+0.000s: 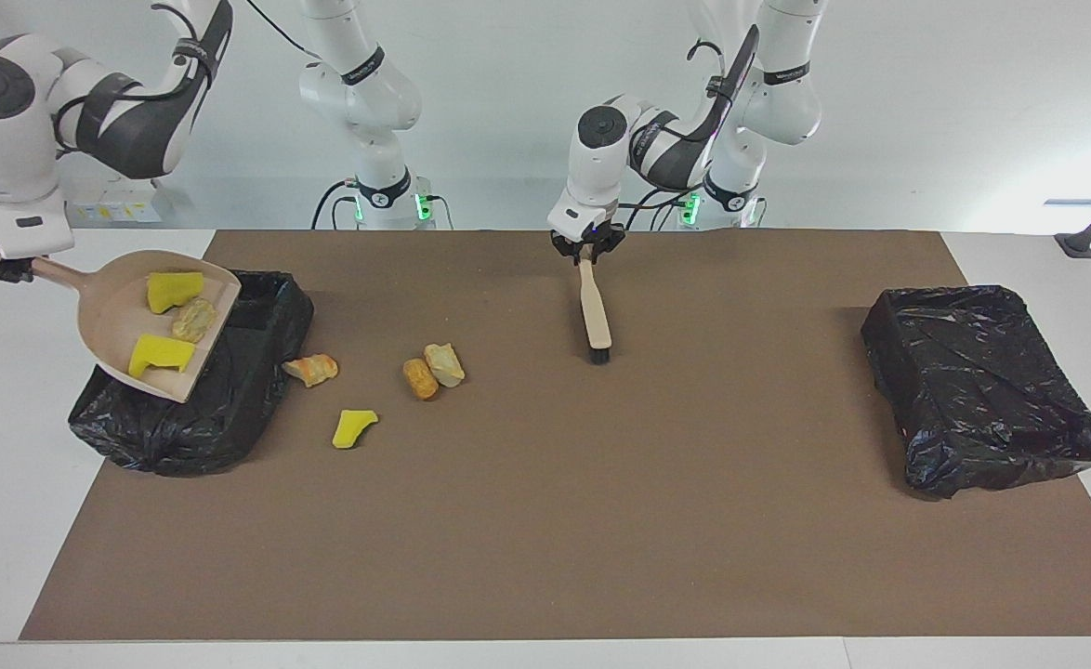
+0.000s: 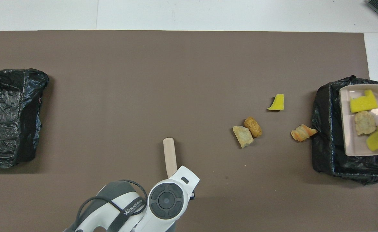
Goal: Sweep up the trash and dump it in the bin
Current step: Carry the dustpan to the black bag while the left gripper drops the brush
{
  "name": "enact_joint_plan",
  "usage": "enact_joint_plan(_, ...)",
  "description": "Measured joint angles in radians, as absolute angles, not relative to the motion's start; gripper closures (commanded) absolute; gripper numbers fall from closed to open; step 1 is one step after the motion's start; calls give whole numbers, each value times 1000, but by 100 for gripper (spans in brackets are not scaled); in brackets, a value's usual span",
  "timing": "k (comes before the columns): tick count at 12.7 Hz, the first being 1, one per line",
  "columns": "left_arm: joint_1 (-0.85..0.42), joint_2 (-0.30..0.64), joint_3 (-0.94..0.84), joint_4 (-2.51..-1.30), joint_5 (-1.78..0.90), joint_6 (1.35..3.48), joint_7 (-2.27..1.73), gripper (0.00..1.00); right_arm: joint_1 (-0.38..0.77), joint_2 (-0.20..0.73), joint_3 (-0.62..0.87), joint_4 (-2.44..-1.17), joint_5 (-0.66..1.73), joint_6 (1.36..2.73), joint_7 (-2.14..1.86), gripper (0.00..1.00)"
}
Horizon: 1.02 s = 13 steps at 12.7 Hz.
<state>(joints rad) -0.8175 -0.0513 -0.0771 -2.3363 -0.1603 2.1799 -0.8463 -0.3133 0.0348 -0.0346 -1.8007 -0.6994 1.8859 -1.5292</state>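
Right gripper: we see it clamped on the handle of the beige dustpan, which it holds tilted in the air over the black-lined bin at the right arm's end of the table.
Trash in dustpan: we count three chunks, two yellow, one tan.
Trash on the mat: we count four chunks, lying between that bin and the brush.
Left gripper: we see it at the brush handle's top, bristles on the mat; we cannot tell whether it grips.
Second bin: at the left arm's end.
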Motion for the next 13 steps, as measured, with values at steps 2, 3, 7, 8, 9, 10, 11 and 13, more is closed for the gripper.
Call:
enact_joint_plan(2, -783, -53, -69, -2325, -159, 2183, -840, 0, -272, -39, -32, -1937, -837, 1921, -1378, 100)
enact_joint_plan(3, -752, -56, -66, -2314, -158, 2183, -822, 0, -257, -68, -31, -1979, -879, 1923, -1343, 100)
enact_joint_plan(7, -571, -85, -54, -2255, -155, 2098, -671, 0, -251, -112, -28, -2019, -1053, 1929, -1324, 100)
enact_joint_plan(8, -516, -103, -52, -2240, -153, 2064, -614, 0, -250, -114, -28, -2019, -1090, 1932, -1318, 100)
enact_joint_plan(9, -461, -125, -51, -2230, -152, 2029, -548, 0, -244, -118, -28, -2018, -1115, 1934, -1315, 100)
enact_joint_plan(10, -409, -148, -49, -2228, -152, 1990, -479, 0, -233, -125, -26, -2018, -1135, 1934, -1313, 100)
enact_joint_plan(11, -365, -164, -48, -2229, -151, 1962, -419, 0, -219, -132, -25, -2017, -1151, 1934, -1312, 100)
enact_joint_plan(13, -277, -173, -47, -2230, -150, 1939, -293, 0, -200, -144, -21, -2015, -1176, 1934, -1312, 100)
